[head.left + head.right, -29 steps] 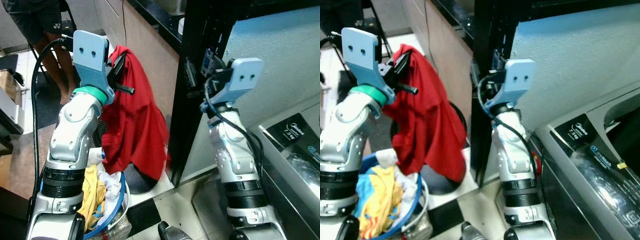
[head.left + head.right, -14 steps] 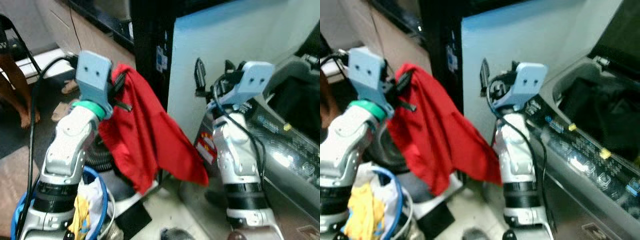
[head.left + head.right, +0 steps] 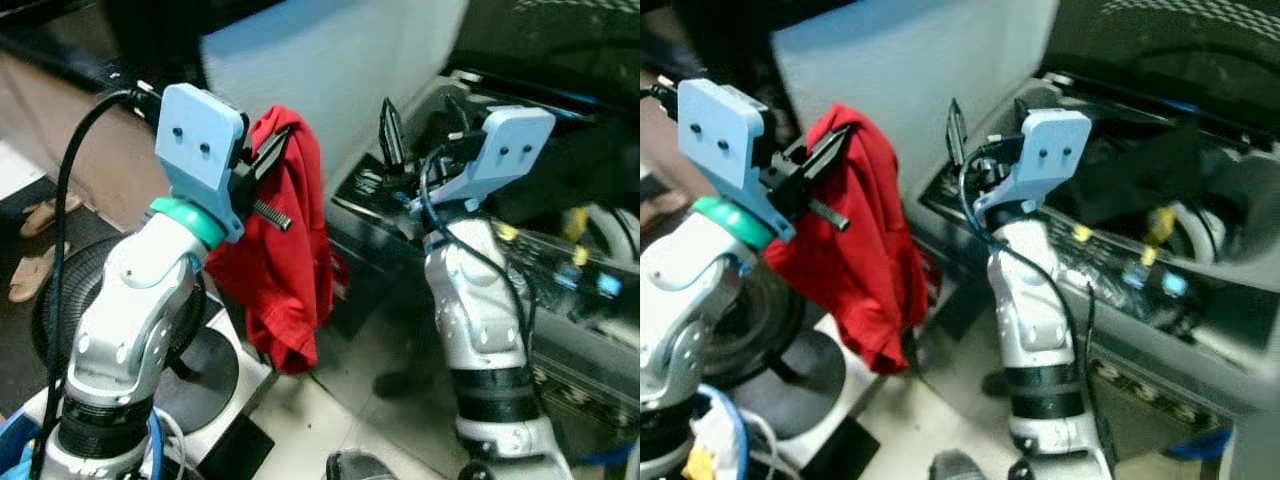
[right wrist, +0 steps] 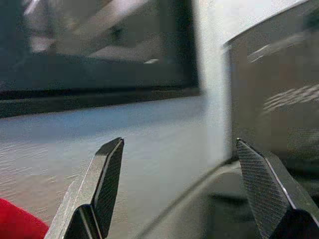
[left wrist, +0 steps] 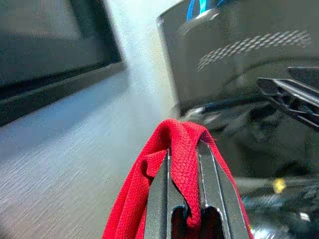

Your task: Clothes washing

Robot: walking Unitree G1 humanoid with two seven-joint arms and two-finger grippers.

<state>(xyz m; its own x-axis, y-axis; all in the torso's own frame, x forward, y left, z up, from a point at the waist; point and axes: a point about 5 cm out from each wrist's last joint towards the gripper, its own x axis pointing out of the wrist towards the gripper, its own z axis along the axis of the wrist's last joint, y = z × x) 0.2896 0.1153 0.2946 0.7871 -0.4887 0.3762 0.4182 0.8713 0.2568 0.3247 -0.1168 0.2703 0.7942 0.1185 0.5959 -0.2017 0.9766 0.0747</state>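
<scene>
Red knit cloth garment [image 3: 285, 250] hangs from the left gripper [image 3: 268, 165], whose two black fingers are clamped on a fold of the fabric near its top; the left wrist view shows that fold [image 5: 182, 149] pinched between the fingers [image 5: 158, 199]. The rest of the garment drapes straight down below the grip, its long axis vertical, clear of the floor. The dark top-loading washing machine [image 3: 1160, 250] stands to the robot's right, its tub [image 3: 1140, 175] open with dark laundry already inside. The garment lies to the left of that opening, with the right arm between the two. The right gripper [image 4: 177, 184] is raised beside the machine's near edge, its fingers spread wide and holding nothing. Judging by this, the left arm must carry the garment rightward and over the machine's rim before letting go. The hanging hem could catch on the control panel [image 3: 560, 265]. A pale textured wall panel [image 3: 330, 70] rises behind. The floor is tiled, and a round black stand [image 3: 195, 370] sits below the left arm.
</scene>
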